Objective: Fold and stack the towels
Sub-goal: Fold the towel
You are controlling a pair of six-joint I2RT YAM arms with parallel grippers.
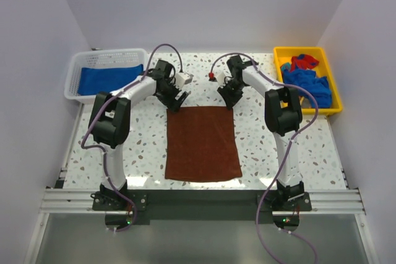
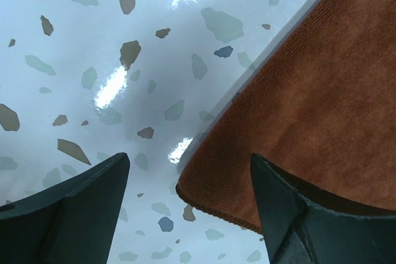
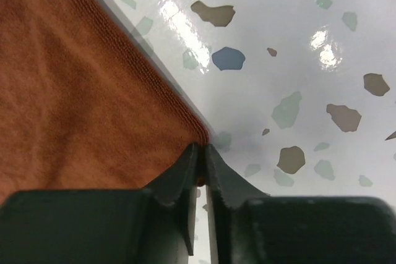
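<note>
Two grippers at the far corners of the brown towel (image 1: 203,143), which lies flat mid-table.
The left gripper (image 2: 189,159) is open, its jaws either side of the far left corner. It should sink until the hem sits between the fingers, then close. The right gripper (image 3: 201,149) is pressed shut at the far right corner, but I cannot tell whether it has caught cloth; check before lifting both together.

Lab: white booth walls (image 1: 204,4), aluminium mounting rail (image 1: 334,201)
</note>
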